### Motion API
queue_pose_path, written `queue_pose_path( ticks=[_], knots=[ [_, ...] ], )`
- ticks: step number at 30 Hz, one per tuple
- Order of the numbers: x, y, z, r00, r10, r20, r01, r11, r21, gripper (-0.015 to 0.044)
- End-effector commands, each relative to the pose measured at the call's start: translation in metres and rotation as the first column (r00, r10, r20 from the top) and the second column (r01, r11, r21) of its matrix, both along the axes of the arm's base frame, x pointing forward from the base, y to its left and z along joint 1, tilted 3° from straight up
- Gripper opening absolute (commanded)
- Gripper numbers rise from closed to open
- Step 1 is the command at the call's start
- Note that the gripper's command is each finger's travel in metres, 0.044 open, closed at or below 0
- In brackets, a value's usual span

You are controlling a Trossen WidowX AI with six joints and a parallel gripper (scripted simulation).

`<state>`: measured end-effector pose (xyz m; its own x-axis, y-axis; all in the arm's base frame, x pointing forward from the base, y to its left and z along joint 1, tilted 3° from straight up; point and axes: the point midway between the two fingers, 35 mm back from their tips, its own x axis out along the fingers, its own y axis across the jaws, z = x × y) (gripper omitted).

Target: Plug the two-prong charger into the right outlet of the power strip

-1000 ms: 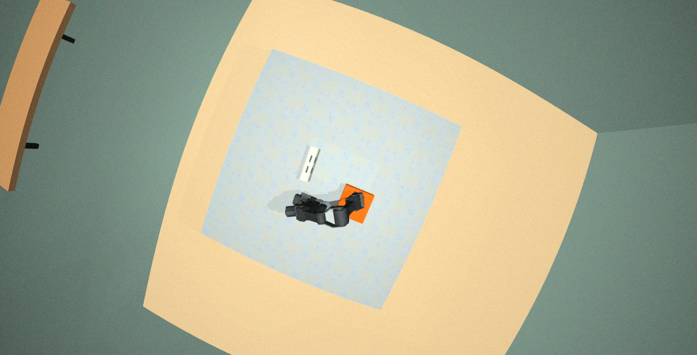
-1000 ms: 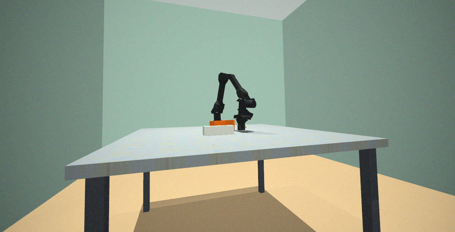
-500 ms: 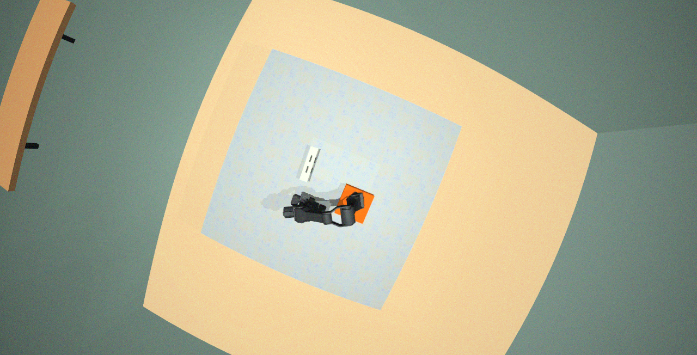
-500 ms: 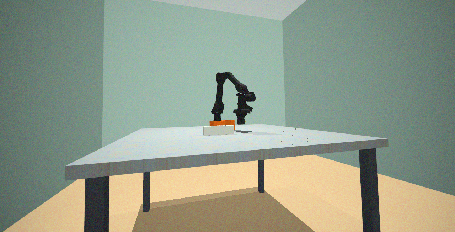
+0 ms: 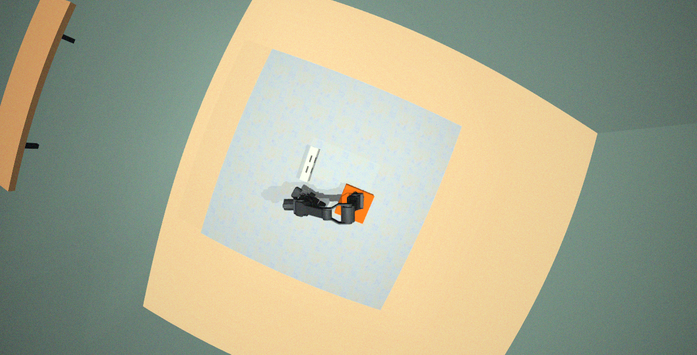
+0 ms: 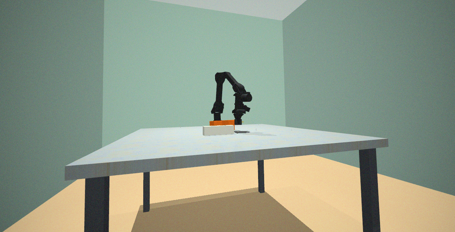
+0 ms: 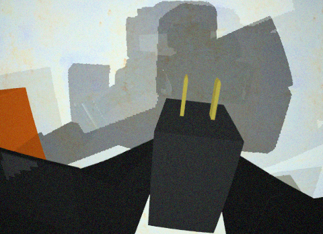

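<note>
My gripper (image 6: 237, 122) (image 7: 188, 152) is shut on the dark two-prong charger (image 7: 195, 180), one black finger on each side of its body. The charger is held above the table. Its two brass prongs stick out of its end face towards the top of the wrist view, the left prong (image 7: 184, 97) and the right prong (image 7: 215, 101) both free of any slot. A prong tip (image 6: 242, 122) also shows beside the gripper in the exterior view. The white power strip (image 5: 309, 164) (image 6: 218, 131) stands on the table, apart from the gripper. Dark outlet slots show in the top view. The wrist view does not show the strip.
The orange block (image 5: 367, 203) (image 6: 222, 122) (image 7: 18, 121) is at the arm's base. The pale table (image 5: 390, 158) (image 6: 143, 149) bears the arm and strip. The arm's shadow falls on the table below the charger. A wooden shelf (image 5: 29, 79) is far left in the top view.
</note>
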<state>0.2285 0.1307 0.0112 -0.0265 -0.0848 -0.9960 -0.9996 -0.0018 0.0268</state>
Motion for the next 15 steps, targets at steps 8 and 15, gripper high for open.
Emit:
queue_pose_path(
  ticks=[8, 15],
  knots=[
    [0.008, -0.021, -0.004, 0.991, -0.130, 0.008, 0.130, 0.991, -0.007, 0.0000],
    [0.012, -0.034, -0.006, 0.977, -0.212, 0.011, 0.212, 0.977, -0.008, 0.0000]
  ],
)
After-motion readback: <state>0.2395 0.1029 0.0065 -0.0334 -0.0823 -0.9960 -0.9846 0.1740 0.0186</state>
